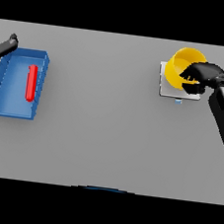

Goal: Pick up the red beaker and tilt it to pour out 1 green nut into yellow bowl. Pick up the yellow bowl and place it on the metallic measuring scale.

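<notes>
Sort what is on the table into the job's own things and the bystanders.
Job's own:
- red beaker, lying in the tray
- yellow bowl, on the scale, tipped
- metallic measuring scale
- right hand, at the bowl's rim

Bystanders:
- blue tray
- left hand, idle at the tray's far corner

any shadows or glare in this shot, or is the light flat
Head view: flat, even light on the grey table, no glare; only a thin dark edge under the blue tray; the right hand hides part of the yellow bowl.
</notes>
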You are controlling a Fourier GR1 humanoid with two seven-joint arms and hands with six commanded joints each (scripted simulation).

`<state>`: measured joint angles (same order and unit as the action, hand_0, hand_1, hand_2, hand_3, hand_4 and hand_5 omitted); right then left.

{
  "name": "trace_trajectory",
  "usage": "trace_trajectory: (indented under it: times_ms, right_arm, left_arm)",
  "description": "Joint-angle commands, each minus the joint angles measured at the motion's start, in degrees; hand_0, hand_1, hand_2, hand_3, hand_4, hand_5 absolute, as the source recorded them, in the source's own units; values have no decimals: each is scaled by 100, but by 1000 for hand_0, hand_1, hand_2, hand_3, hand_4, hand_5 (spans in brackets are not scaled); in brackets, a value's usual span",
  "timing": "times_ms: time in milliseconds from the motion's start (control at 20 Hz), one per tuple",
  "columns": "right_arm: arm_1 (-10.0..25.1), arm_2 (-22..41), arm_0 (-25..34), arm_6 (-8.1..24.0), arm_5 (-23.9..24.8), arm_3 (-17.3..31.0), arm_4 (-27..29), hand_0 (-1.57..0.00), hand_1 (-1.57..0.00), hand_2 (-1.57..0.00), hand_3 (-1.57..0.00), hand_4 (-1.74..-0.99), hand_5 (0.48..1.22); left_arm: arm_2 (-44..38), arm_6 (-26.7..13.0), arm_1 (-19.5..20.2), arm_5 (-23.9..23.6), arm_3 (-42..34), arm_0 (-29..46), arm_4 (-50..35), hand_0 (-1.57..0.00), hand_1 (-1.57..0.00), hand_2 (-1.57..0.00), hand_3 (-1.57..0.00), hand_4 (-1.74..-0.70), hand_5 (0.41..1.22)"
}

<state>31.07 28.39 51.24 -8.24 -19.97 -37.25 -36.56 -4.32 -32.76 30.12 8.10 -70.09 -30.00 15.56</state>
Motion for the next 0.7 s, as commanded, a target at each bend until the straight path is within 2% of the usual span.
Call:
trace_trajectory:
  times_ms: [0, 100, 150, 250, 400, 550, 650]
  right_arm:
    - [-16, -28, 31, -1, -47, 90, 25, -825, -599, -589, -794, -1550, 955]
    - [-25, -34, -14, 60, -96, 55, 53, -581, -436, -457, -662, -1528, 899]
    - [-26, -18, -9, 68, -147, 33, 51, -465, -349, -395, -608, -1514, 881]
    - [5, -5, 51, 60, -205, 121, 19, -297, -223, -297, -509, -1487, 848]
    - [80, 78, 54, -62, -227, 156, -66, -152, -114, -182, -397, -1452, 818]
    - [29, 134, 107, -129, -163, 278, -147, -77, -58, -93, -297, -1424, 804]
    - [48, 141, 85, -128, -172, 195, -141, -49, -37, -59, -263, -1414, 796]
  left_arm:
    - [-16, 36, 52, 4, -66, 63, 4, 1, 1, 1, 1, -850, 765]
    - [31, -92, 19, -4, -71, 22, 44, 1, 1, 1, 1, -846, 766]
    - [21, -23, 27, -27, 10, -25, 66, 1, 1, 1, 1, -852, 766]
    - [30, -19, -9, -3, -25, -8, 25, 1, 1, 1, 1, -853, 772]
    - [53, -65, -34, -20, -74, 16, 38, 1, 1, 1, 1, -856, 772]
    - [53, -90, -9, -16, -231, 86, 28, 1, 1, 1, 1, -855, 771]
    - [58, -157, -11, -43, -266, 113, 50, 1, 1, 1, 1, -851, 768]
